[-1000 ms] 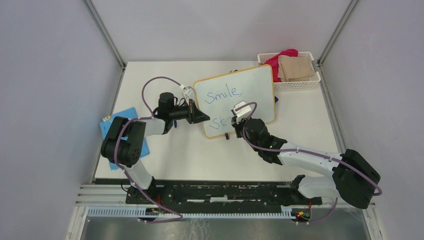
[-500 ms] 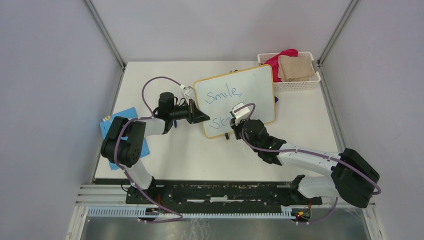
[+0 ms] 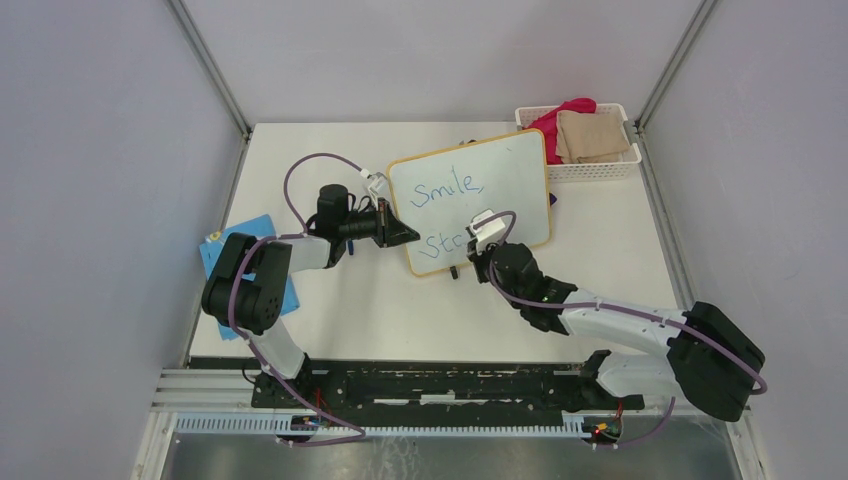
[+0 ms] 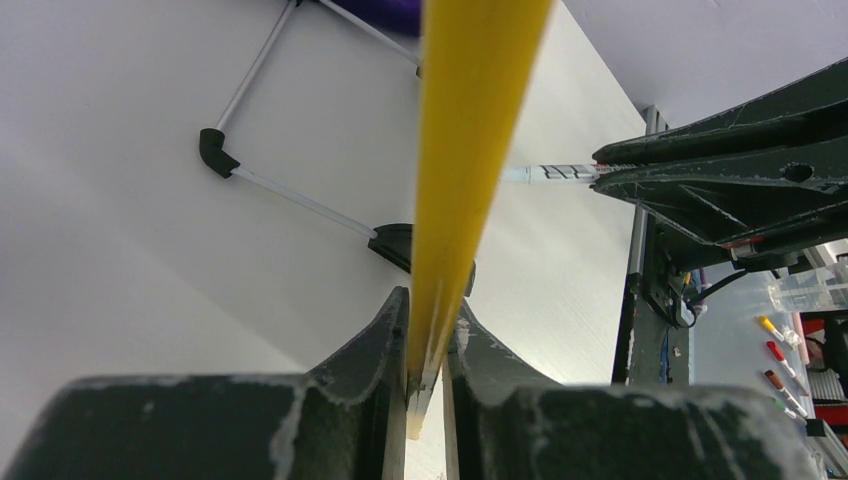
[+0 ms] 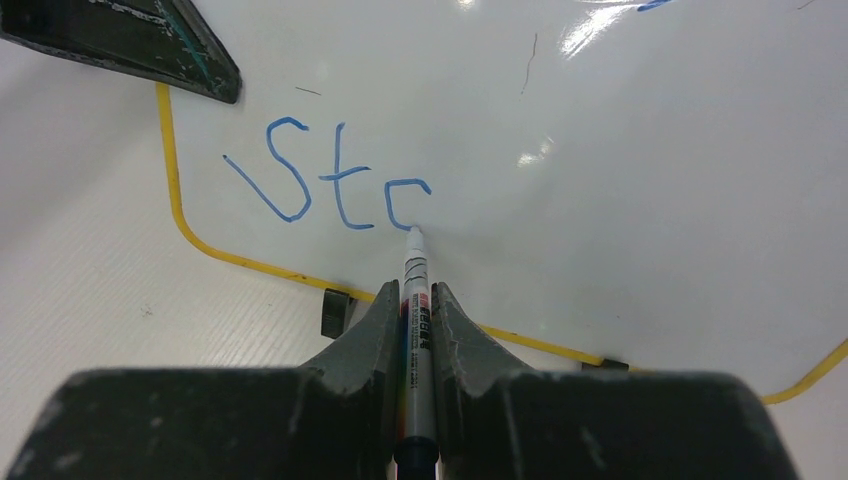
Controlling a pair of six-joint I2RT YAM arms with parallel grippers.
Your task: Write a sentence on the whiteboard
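The whiteboard (image 3: pixel 505 175), white with a thin yellow frame, lies tilted in the middle of the table. Blue writing on it reads "Smile," (image 3: pixel 447 189) on the upper line. The lower line (image 5: pixel 330 188) reads "St" plus a part-formed letter. My left gripper (image 3: pixel 408 237) is shut on the board's yellow left edge (image 4: pixel 470 150). My right gripper (image 3: pixel 478 250) is shut on a white marker (image 5: pixel 416 300), whose tip touches the board at the foot of the last stroke. The board's black feet (image 5: pixel 336 312) show under its lower edge.
A white basket (image 3: pixel 590 168) with pink and beige cloths stands at the back right, next to the board's corner. A blue patterned card (image 3: pixel 215 255) lies at the table's left edge under the left arm. A thin wire stand (image 4: pixel 300 200) shows behind the board.
My right gripper has moved a little to the right and down along the lower line, adding a stroke after "St". The left gripper and the board have not moved.
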